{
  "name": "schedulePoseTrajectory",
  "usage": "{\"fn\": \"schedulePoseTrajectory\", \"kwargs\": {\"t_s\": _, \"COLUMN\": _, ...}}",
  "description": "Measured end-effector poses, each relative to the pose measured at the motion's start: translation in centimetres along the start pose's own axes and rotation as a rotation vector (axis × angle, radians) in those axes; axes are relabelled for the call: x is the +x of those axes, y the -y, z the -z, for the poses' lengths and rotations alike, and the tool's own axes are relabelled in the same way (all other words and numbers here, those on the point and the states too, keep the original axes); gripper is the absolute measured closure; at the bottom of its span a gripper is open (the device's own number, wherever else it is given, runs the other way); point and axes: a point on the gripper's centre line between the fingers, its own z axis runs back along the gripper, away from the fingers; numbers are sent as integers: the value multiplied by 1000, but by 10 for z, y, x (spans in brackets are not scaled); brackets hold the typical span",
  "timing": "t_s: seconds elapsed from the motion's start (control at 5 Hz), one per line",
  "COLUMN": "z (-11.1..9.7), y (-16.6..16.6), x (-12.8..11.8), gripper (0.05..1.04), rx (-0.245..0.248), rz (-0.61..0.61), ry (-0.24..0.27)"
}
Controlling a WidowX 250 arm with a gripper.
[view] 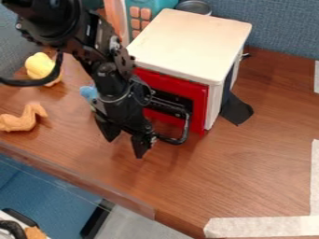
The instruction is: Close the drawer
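Although the cabinet (187,42) stands at an angle, its red front faces the near side, which probably gives the arm room to push. Farthest left of it lies a curved, flesh-toned figure (24,118), smooth like moulded plastic or rubber; beyond that, also left of the cabinet, a rounded yellow toy (40,66) with a soft sheen. Both sit well apart from the cabinet, presumably so they won't foul the push. A pale blue object (89,92), partly behind the arm, is nearer its left side.

Just before the cabinet's front hangs the gripper (125,147), its dark, wedge-shaped fingers spread and pinching nothing; a push needs no grasp. Behind the cabinet's left rear corner is a teal toy (135,11) with squarish, salmon-coloured buttons. The drawer (198,105) is at the cabinet's front, a glossy red face with a black recessed panel. With the arm across it, I can't tell whether it is fully shut. Behind the cabinet sits a round metal tin (194,6); beside its right wall, a matte black flap (236,109) rests on the wood-grain tabletop (268,154). Papery tape (261,227), well to the cabinet's near right, likely marks the workspace.
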Motion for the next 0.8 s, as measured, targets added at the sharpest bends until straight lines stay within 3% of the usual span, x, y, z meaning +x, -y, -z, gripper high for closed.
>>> {"fn": "schedulePoseTrajectory", "kwargs": {"t_s": 0.4, "z": 5, "y": -2, "x": 4, "gripper": 84, "rx": 30, "rz": -21, "ry": 35}}
{"fn": "schedulePoseTrajectory", "kwargs": {"t_s": 0.8, "z": -22, "y": 16, "x": -26, "gripper": 84, "rx": 12, "rz": 32, "ry": 56}}
